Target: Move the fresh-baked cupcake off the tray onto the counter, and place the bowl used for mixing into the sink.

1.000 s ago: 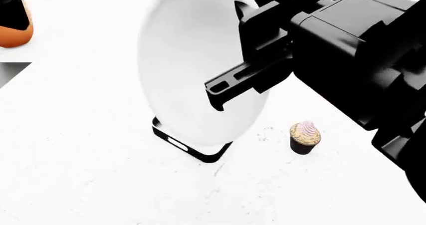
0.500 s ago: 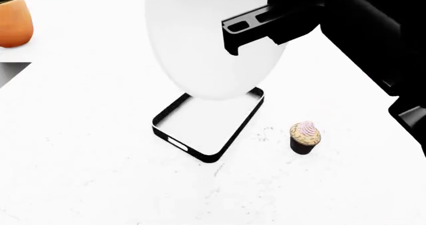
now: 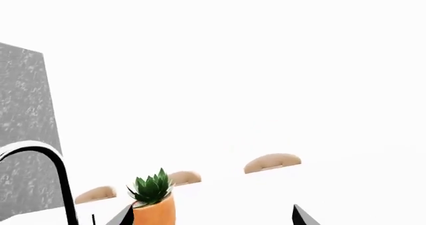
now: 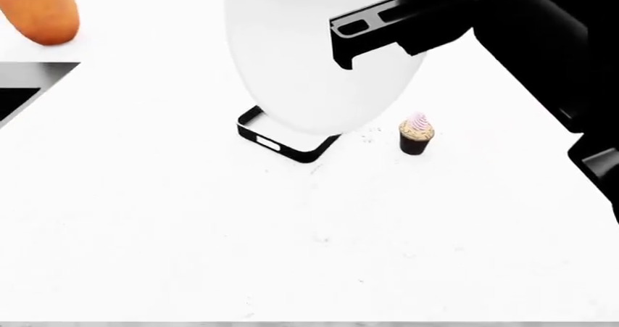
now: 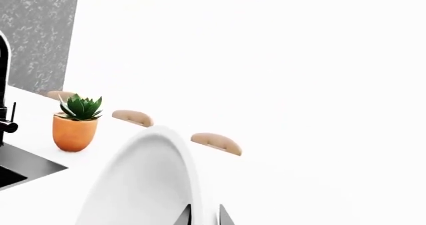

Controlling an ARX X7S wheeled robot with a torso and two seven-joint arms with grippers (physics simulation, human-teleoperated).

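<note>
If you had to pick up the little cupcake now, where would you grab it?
By the dark wrapper, coming down from above with the jaws either side. The cupcake stands upright and alone on the counter, right of the tray; its frosting swirl looks too soft to squeeze.

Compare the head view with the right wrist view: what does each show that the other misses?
Only the head view shows the cupcake standing on the counter beside the tray, plus the right arm carrying the bowl above them. Only the right wrist view shows the black faucet, the grey wall and the tan chair backs behind the counter. Both show the lifted bowl, the right pincer on its rim, the potted plant and a corner of the sink.
</note>
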